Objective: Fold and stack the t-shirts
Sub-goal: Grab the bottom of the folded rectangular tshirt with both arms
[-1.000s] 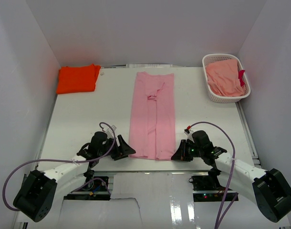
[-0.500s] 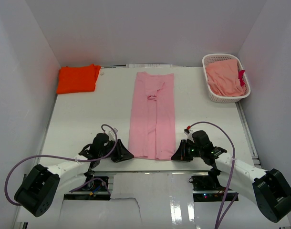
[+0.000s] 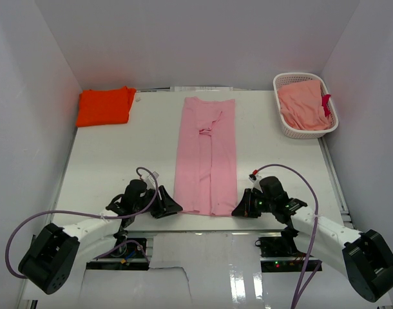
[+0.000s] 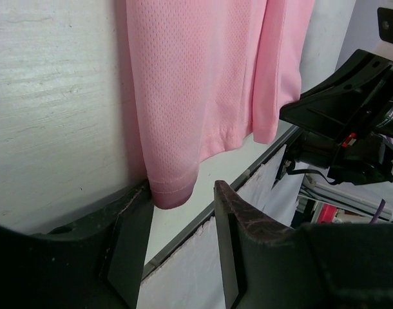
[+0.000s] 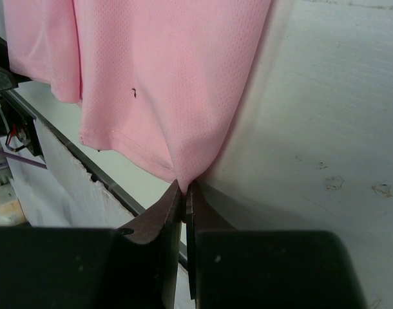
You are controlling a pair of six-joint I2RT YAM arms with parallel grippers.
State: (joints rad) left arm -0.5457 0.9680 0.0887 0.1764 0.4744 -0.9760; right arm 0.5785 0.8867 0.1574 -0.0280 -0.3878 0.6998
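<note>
bright, even light from above, a soft shadow beside the pink t-shirt (image 4: 183,96), wrist-view foregrounds blurred.

A: What colour is the pink shirt (image 3: 206,161), exactly?
B: Light pink all over. Close up the weave is a fine pinhole mesh, with one tiny dark speck (image 5: 134,92).
A: And the orange shirt (image 3: 105,106)?
B: Bright, plain orange, no print.
A: The basket (image 3: 299,133)?
B: White, in a lattice pattern. The cloth (image 3: 304,106) in it is salmon, with a red tag (image 3: 326,105).
A: The rest?
B: The table (image 3: 119,154) is white, faintly streaked. The left hand (image 3: 172,206) and right hand (image 3: 238,210) are black, and the cables (image 3: 280,166) are purple.
</note>
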